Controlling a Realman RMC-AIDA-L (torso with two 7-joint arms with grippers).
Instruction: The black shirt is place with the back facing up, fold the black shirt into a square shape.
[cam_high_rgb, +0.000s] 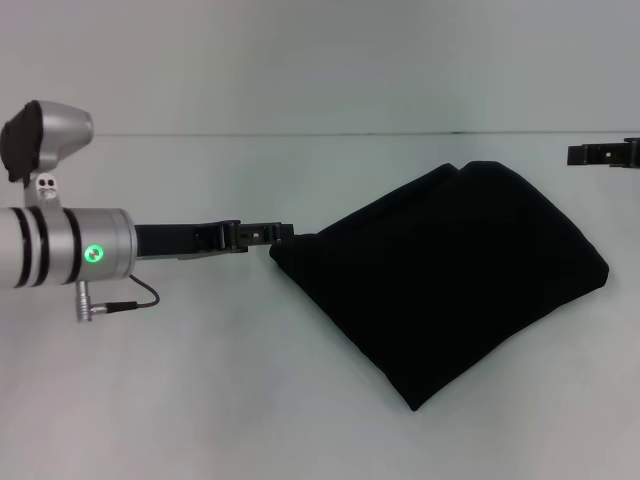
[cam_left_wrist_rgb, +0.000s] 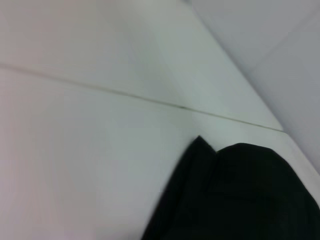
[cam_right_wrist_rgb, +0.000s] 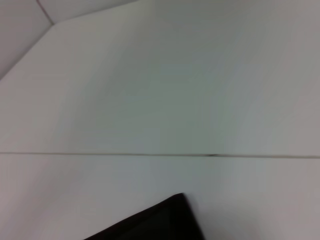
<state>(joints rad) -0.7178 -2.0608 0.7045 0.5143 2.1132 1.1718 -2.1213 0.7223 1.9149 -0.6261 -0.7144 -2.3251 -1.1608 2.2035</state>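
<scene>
- The black shirt (cam_high_rgb: 450, 275) lies on the white worktop (cam_high_rgb: 200, 400), right of centre in the head view, already folded into a compact, roughly square bundle turned like a diamond: one corner points to 9 o'clock, another to about 6 o'clock.
- No lettering shows on the upper face (only plain black cloth), and the layered edges visible in the left wrist view suggest several thicknesses stacked on one another.
- The left pincer (cam_high_rgb: 283, 235) reaches in low from 9 o'clock, its tip right at the shirt's 9 o'clock corner; whether it grips the cloth or merely touches it I cannot tell, nor how wide the jaws stand.
- It sits at that corner probably because a corner is the natural place to pinch, tug or square up a folded bundle.
- The right pincer (cam_high_rgb: 600, 154) hangs at about 2 o'clock near the frame's edge, well apart from the shirt and holding nothing visible; its opening cannot be made out either.
- That arm is still moving, out of the way, leaving the cloth free.
- Judging by the shape, the folding is largely done; what may remain is straightening the bundle.
</scene>
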